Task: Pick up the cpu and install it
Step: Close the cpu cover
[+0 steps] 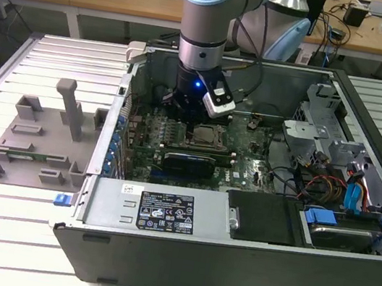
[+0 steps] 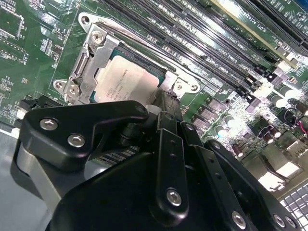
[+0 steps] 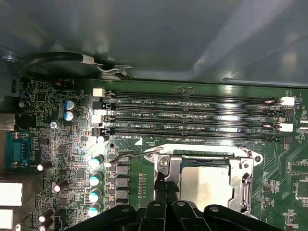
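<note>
Arm: a pale blue and grey robot arm [image 1: 207, 13] reaches down into an open computer case [image 1: 159, 248] that lies on a slatted white surface [image 1: 12, 245].
Hand: the black hand [image 1: 190, 116] hangs low over the motherboard [image 1: 250, 164]. In both wrist views [image 2: 168, 100] [image 3: 166, 185] its tip stands at one edge of the socket frame.
Hand state: the two slim fingers [image 3: 162, 190] lie pressed together, with nothing between them.
Cpu: the cpu [image 2: 126, 81] lies flat inside the socket frame, its silver-grey top bare. In the first wrist view the cpu [image 3: 204, 185] sits just beside the fingers. In the exterior view the cpu [image 1: 206, 134] shows just below the hand.
Socket frame: the metal socket frame [image 2: 92, 55] rims the cpu on all sides. Whether the fingertips touch the frame cannot be told.
Lever: a thin wire lever [image 3: 137, 153] runs along the frame's side nearest the memory slots.
Memory slots: four long dark memory slots [image 3: 192, 115] lie parallel, just beyond the socket.
Tray: a grey plastic tray with upright posts [image 1: 30, 138] rests on the surface, outside the case on the exterior view's left.
</note>
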You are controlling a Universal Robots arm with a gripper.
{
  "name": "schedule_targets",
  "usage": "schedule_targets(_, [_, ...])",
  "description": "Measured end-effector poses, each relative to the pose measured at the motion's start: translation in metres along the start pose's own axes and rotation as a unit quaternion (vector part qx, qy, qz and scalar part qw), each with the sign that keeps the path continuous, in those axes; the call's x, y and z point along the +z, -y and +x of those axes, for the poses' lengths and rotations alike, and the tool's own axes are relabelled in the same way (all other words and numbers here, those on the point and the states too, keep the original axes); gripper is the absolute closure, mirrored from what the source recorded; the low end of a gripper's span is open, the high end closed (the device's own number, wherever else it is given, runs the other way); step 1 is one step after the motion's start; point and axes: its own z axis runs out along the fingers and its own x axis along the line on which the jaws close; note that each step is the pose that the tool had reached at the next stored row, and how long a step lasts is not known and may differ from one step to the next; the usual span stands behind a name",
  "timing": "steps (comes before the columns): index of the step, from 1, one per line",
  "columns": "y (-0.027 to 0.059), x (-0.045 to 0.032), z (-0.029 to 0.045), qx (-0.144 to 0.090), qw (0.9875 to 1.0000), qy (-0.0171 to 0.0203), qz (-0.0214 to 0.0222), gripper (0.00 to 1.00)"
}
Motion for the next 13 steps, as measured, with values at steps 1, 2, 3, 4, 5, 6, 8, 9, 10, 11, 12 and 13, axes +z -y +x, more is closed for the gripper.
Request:
schedule_targets(1, [0.0001,-0.0001,0.0009,0.0,1.0,0.0,0.0002,0.89])
schedule_targets(2, [0.0001,-0.0002,0.001,0.0,1.0,0.0001,0.0002,0.89])
schedule_targets(3, [0.0001,-0.0004,0.001,0.0,1.0,0.0001,0.0002,0.89])
schedule_targets(4, [0.0,-0.0017,0.001,0.0,1.0,0.0002,-0.0001,0.89])
schedule_targets(5, [-0.0001,-0.0035,0.0016,0.0,1.0,-0.0014,-0.0005,0.89])
schedule_targets(6, [-0.0001,-0.0045,0.0014,0.0,1.0,-0.0008,-0.0007,0.89])
schedule_targets(8, [0.0,-0.0092,0.0011,0.0,1.0,-0.0008,-0.0005,0.89])
schedule_targets(9, [0.0,-0.011,0.0011,0.0,1.0,-0.0008,-0.0005,0.89])
schedule_targets(10, [0.0,-0.0127,0.0011,0.0,1.0,-0.0008,-0.0005,0.89])
schedule_targets(11, [0.0,-0.0169,0.001,0.0,1.0,-0.0008,-0.0006,0.89])
schedule_targets(12, [0.0001,-0.0248,0.001,0.0,1.0,-0.0008,-0.0005,0.89])
schedule_targets(13, [0.0001,-0.0273,0.0009,0.0,1.0,-0.0008,-0.0006,0.89])
